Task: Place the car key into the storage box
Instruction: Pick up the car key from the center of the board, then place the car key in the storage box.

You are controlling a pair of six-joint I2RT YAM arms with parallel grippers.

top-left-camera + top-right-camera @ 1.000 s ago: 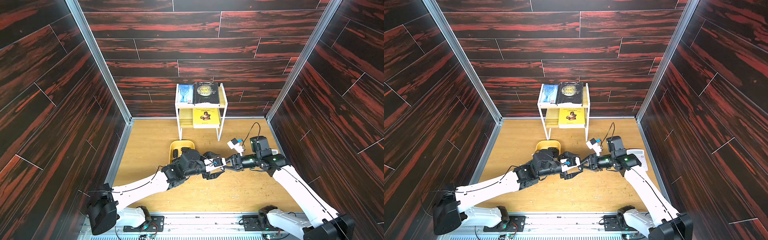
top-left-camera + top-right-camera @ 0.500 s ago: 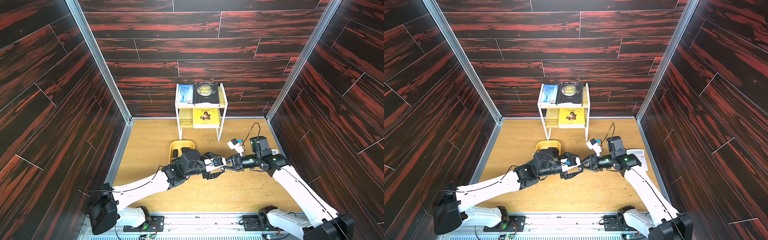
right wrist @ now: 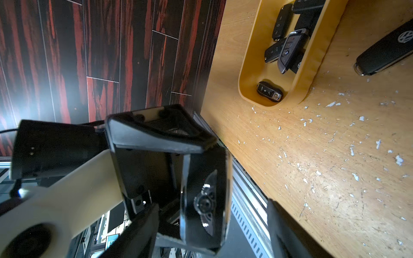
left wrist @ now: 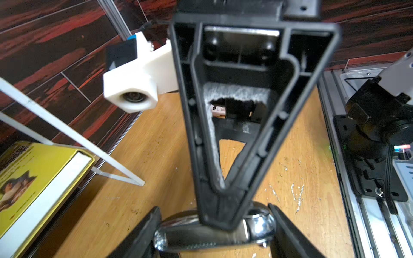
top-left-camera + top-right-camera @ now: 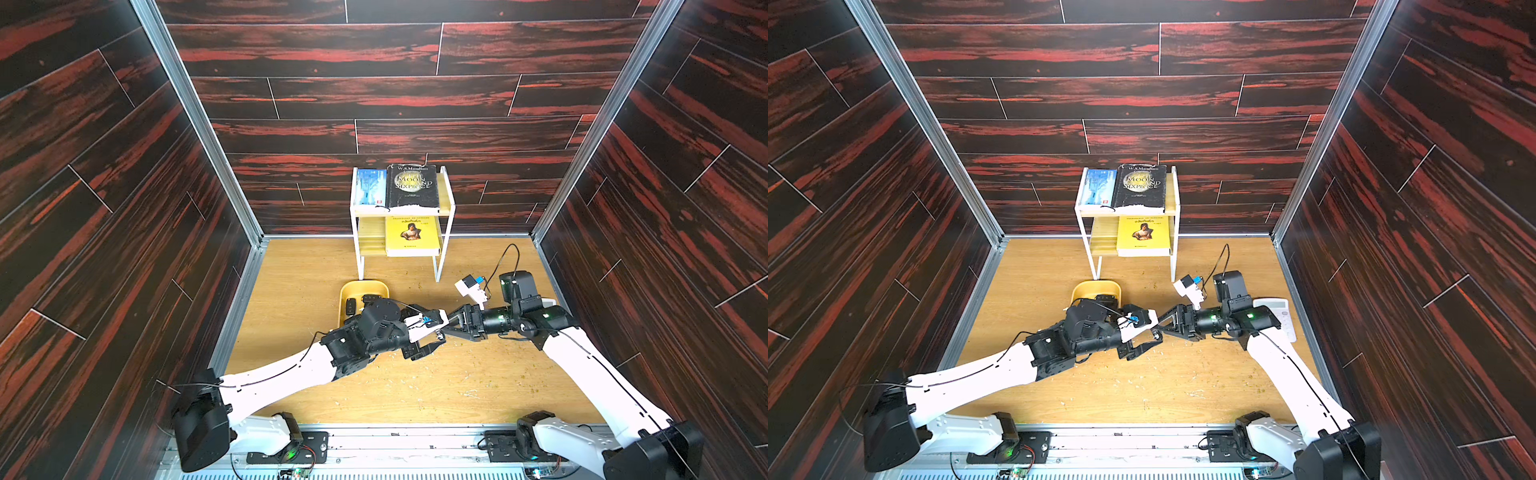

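Note:
The car key (image 4: 178, 234), glossy black with chrome ends, hangs above the table where both arms meet. My left gripper (image 4: 214, 236) is shut on it lengthwise, one chrome end against each jaw. My right gripper (image 3: 212, 234) is open; its jaws stand clear of the key (image 3: 205, 201) on either side. In both top views the grippers (image 5: 432, 336) (image 5: 1158, 330) meet tip to tip. The storage box (image 5: 361, 286) (image 5: 1096, 286), a shallow yellow tray, lies behind the left arm and holds several black key fobs (image 3: 288, 49).
A white two-tier shelf (image 5: 401, 208) with books stands at the back wall. Another black key fob (image 3: 384, 55) lies on the table beside the tray. A white calculator (image 5: 1283, 316) sits by the right wall. Paint flecks dot the wooden tabletop.
My right gripper's jaws have spread apart and let go of the key. The left gripper keeps its hold, and neither arm has shifted noticeably.

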